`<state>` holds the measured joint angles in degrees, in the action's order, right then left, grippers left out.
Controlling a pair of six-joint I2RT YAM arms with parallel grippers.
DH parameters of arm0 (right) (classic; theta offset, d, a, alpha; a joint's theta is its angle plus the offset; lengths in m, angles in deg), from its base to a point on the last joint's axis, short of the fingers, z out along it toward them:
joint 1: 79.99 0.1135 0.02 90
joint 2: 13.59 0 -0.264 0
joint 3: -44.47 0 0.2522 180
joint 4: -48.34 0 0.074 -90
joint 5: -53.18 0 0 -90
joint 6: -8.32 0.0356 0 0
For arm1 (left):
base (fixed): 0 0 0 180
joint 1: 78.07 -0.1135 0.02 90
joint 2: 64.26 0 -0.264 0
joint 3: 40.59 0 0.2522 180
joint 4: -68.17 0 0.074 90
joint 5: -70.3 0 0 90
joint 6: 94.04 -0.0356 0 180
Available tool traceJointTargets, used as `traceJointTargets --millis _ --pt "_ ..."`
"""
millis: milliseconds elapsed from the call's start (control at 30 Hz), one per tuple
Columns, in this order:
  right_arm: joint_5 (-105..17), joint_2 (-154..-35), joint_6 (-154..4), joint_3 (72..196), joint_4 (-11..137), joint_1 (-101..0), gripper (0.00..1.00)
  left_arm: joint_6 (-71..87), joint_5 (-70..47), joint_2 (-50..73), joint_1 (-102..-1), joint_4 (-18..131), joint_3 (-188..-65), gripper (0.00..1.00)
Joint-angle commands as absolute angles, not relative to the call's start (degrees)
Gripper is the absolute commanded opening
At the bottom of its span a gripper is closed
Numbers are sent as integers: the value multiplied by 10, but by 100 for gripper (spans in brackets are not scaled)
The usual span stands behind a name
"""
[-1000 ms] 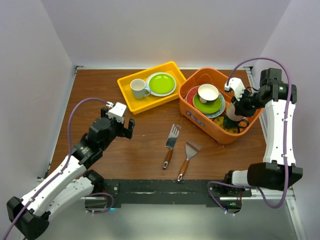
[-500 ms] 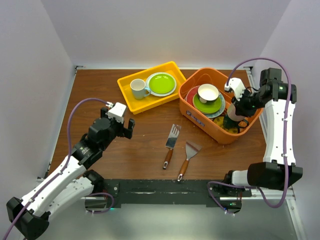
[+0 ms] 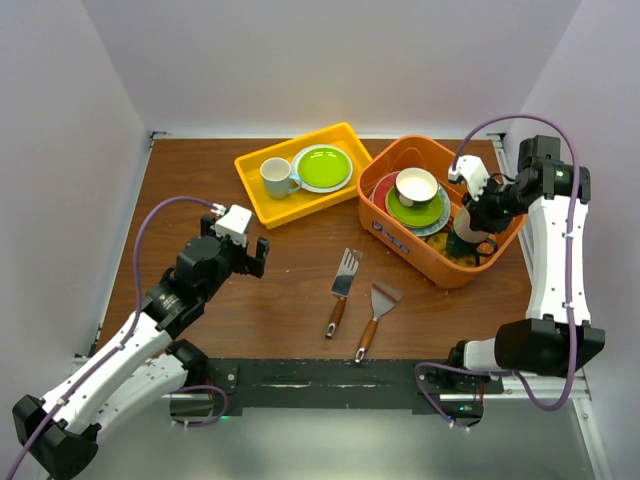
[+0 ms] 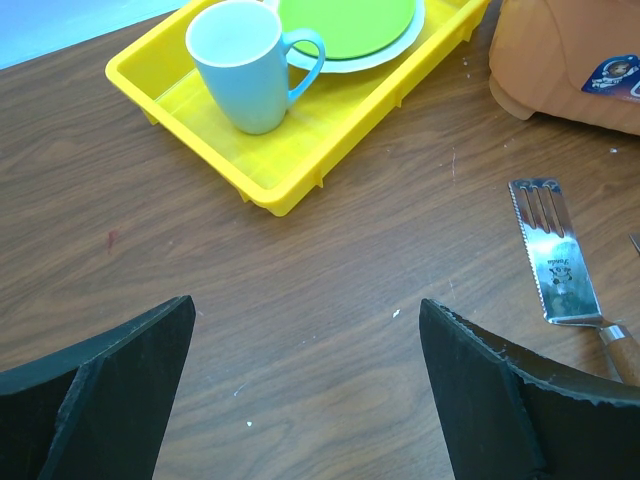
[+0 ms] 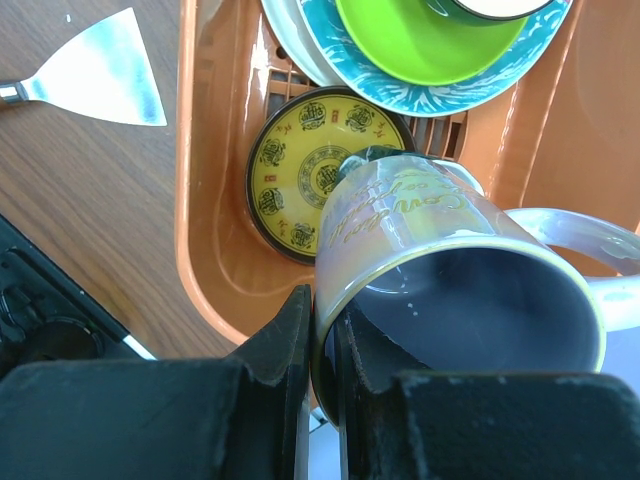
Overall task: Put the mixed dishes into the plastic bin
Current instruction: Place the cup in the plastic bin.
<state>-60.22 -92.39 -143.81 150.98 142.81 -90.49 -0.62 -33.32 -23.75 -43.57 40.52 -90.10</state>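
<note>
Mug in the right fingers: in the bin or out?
In. The mug, pinched by the right gripper, is within the walls of the orange bin, over the yellow patterned plate. Resting or hanging: cannot tell.

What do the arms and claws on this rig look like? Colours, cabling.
Left arm and right arm: white shells, black joints, a thin purple cable looping to each wrist, and a white camera block there. Left claw and right claw: two blocky matte-black fingers each. No markings visible on the fingers.

Orange bin (image 3: 425, 258) on the counter holds stacked plates (image 3: 420, 212) topped by a white bowl (image 3: 416, 185), plus a yellow patterned plate (image 5: 305, 170); a lettered mug (image 5: 440, 260) tilts above it
</note>
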Motion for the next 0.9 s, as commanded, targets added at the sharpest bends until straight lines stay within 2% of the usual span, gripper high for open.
traceJointTargets --millis 0,867 --pt "-598 -917 -1439 1519 1380 -901 0 -7 -328 -245 -439 428 -903 100" --pt "-556 -925 -1408 1507 1332 -900 0 -8 -326 -249 -439 428 -903 100"
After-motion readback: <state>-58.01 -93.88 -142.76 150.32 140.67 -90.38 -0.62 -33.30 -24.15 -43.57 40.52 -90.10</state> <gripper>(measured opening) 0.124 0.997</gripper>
